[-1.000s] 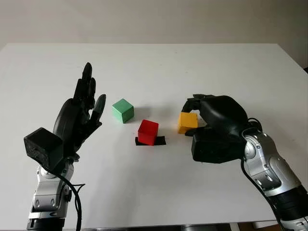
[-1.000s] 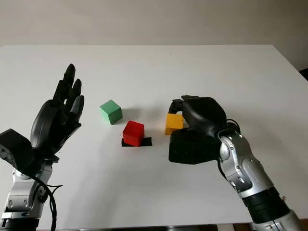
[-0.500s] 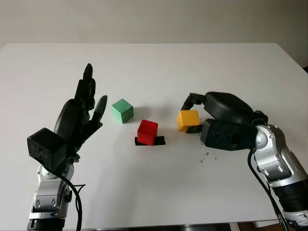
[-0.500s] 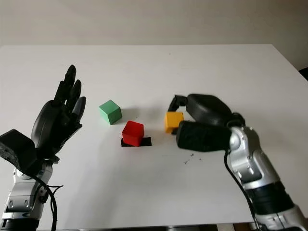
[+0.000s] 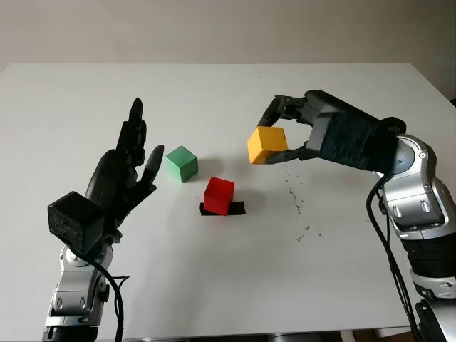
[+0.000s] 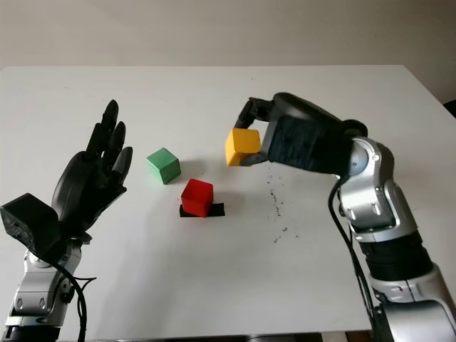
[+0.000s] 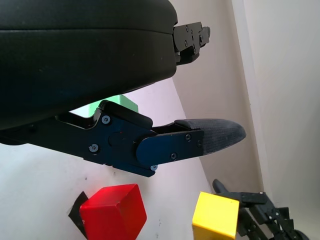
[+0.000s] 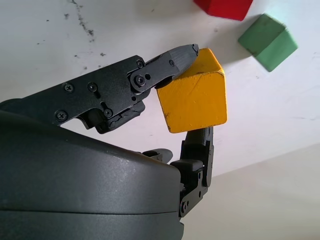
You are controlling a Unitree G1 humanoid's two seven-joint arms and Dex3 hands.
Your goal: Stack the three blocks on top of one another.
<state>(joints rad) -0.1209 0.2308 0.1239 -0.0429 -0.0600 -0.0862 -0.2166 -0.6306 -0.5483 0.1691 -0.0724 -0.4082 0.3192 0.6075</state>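
- Right now the right hand is raised above the white table, right of centre, with its fingers pinched on the yellow block.
- Seen from the right wrist, one black fingertip presses a top corner of that block while another finger sits under its lower face, so the cube is clamped between them.
- The yellow block hangs clear of the tabletop, tilted a little, above and to the right of the red block.
- The red block sits on a small patch of black tape near the middle of the table, upright, with nothing on top of it.
- The green block lies on the table just to the upper left of the red one, near it but apart, turned so one corner faces forward.
- The left hand is held up over the left part of the table, open and holding nothing, its palm turned toward the green block and well apart from all three cubes.
- Small dark specks mark the tabletop below the right hand, to the right of the red block.
- No block is yet stacked on another.
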